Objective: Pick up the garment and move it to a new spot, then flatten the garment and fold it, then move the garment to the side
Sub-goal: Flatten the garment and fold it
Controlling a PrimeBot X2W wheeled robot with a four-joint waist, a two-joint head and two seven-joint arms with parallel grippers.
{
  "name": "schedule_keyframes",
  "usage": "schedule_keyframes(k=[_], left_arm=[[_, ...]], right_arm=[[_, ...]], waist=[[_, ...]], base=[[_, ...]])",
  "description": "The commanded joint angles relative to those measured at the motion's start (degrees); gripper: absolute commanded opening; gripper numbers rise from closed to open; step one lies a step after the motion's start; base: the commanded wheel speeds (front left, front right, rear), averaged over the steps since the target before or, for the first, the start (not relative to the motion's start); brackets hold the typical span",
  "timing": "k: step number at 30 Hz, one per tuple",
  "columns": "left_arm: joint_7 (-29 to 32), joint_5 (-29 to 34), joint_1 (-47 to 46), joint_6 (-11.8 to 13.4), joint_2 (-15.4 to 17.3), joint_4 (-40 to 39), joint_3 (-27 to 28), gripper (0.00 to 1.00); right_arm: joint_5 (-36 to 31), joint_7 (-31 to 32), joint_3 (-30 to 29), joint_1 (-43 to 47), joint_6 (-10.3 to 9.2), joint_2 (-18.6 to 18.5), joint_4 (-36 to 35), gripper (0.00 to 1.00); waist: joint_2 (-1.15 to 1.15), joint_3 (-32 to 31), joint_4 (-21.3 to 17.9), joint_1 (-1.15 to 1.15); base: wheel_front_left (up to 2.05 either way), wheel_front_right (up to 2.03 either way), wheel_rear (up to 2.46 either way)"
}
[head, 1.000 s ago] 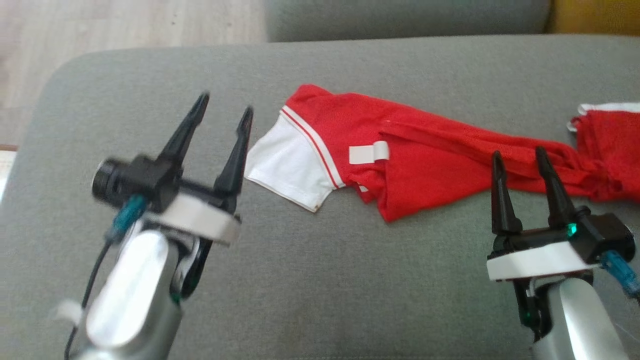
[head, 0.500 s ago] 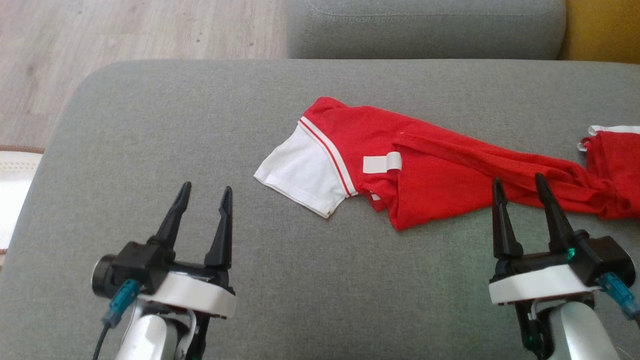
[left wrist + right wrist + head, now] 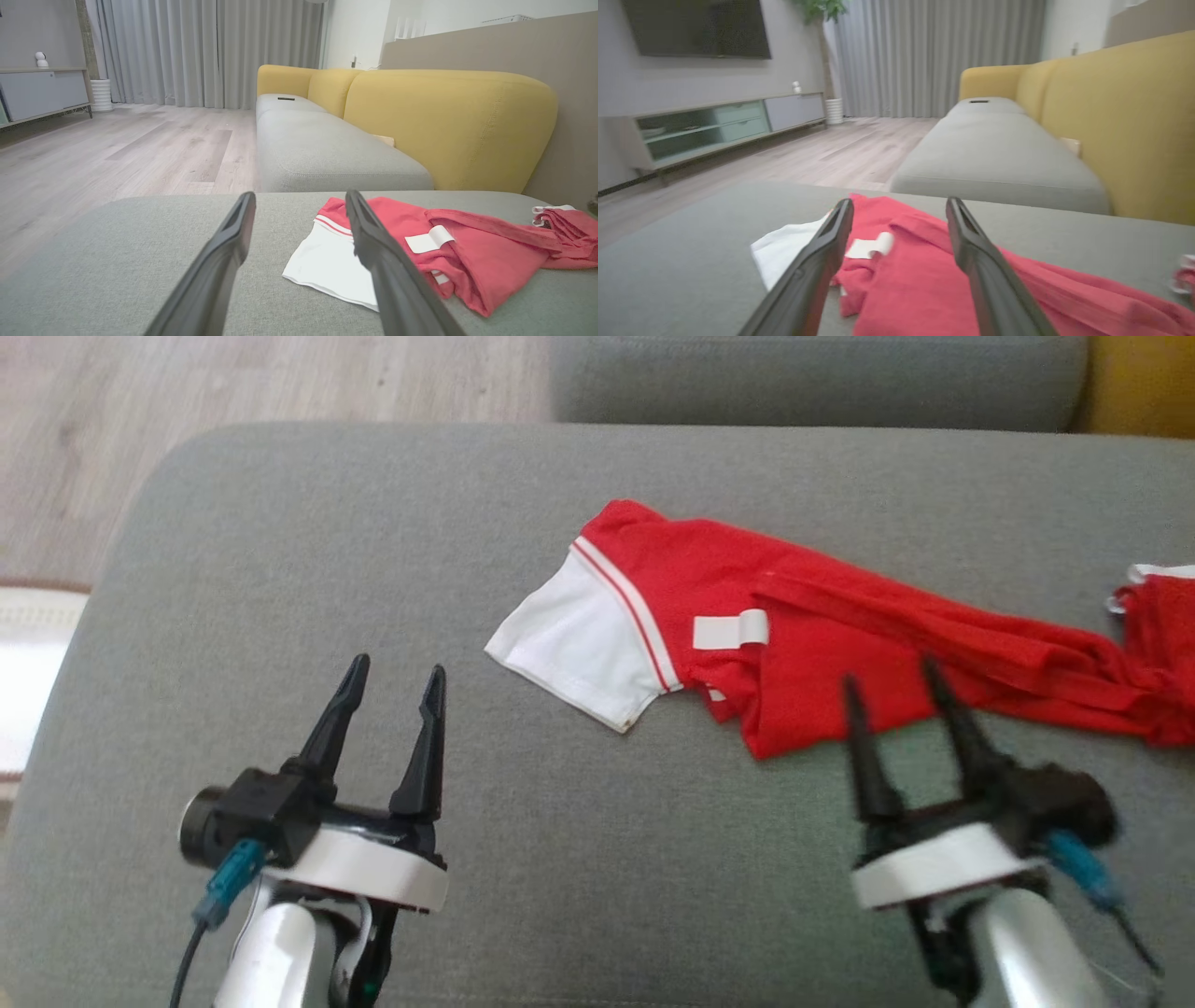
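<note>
Head view, nearest first: both grippers hang over the grey cushion [image 3: 280,569], jaws spread wide and empty, the left gripper [image 3: 399,665] apart from the red garment [image 3: 822,635] and the right gripper [image 3: 887,670] with its tips just at the near hem. Beyond them the cloth lies rumpled on the cushion, long axis running left to right, white sleeve [image 3: 579,649] toward the left; the right arm looks nearer for the pickup.

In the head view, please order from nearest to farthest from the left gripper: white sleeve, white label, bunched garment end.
From the left gripper:
1. White sleeve, just ahead, to its right.
2. White label, farther right.
3. Bunched end, at the right edge.
</note>
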Motion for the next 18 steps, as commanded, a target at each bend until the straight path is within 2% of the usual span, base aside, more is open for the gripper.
schedule_keyframes(k=[1,5,6,11,18], left_arm=[[-0.28,0.2,-3.05,-0.24,-0.11,-1.09,2.08,1.0],[-0.28,-0.29,-4.08,0.0,-0.26,-0.03,1.59,1.0],[-0.28,-0.29,-4.08,0.0,-0.26,-0.03,1.59,1.0],[-0.28,-2.1,-5.49,0.73,-0.31,0.46,0.0,1.0],[-0.28,-4.7,-6.88,2.22,-0.32,0.35,-2.92,1.0]], right_arm=[[-1.26,0.82,4.6,-4.63,-0.05,-0.16,-1.26,1.0],[-1.02,3.71,13.97,-9.25,-0.05,-3.09,2.11,1.0],[-1.02,3.71,13.97,-9.25,-0.05,-3.09,2.11,1.0],[2.36,8.53,24.99,-16.73,-0.05,-8.66,9.62,1.0],[6.47,11.67,32.93,-25.32,-0.05,-12.79,20.33,1.0]], waist=[[0.0,1.36,1.46,0.0],[0.0,3.24,4.17,0.0],[0.0,3.24,4.17,0.0],[0.0,5.52,8.05,0.0],[0.0,8.11,12.97,0.0]], base=[[0.0,0.0,0.0],[0.0,0.0,0.0],[0.0,0.0,0.0],[0.0,0.0,0.0],[0.0,0.0,0.0]])
